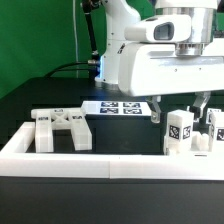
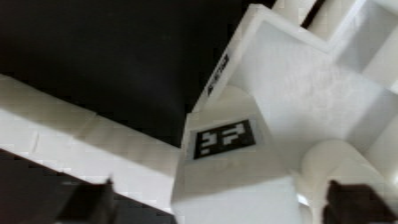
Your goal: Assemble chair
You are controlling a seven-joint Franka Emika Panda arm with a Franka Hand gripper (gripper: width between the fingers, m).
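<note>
The chair lies in loose white pieces. An X-braced panel [image 1: 60, 128] rests at the exterior view's left. A notched block with a black-and-white tag [image 1: 180, 130] stands upright at the right, with a second tagged piece [image 1: 214, 130] beside it. My gripper [image 1: 183, 112] hangs just over the first block, one finger on each side. In the wrist view the block [image 2: 267, 150] fills the space between the dark fingers [image 2: 80, 203], and a narrow gap shows on each side. The gripper [image 2: 214, 205] is open and holds nothing.
A long low white border wall [image 1: 100, 160] runs along the front of the black table and shows in the wrist view [image 2: 45, 110]. The marker board [image 1: 120, 107] lies behind the parts. The robot body [image 1: 160, 55] looms above. More white pieces [image 2: 338, 35] stand past the block.
</note>
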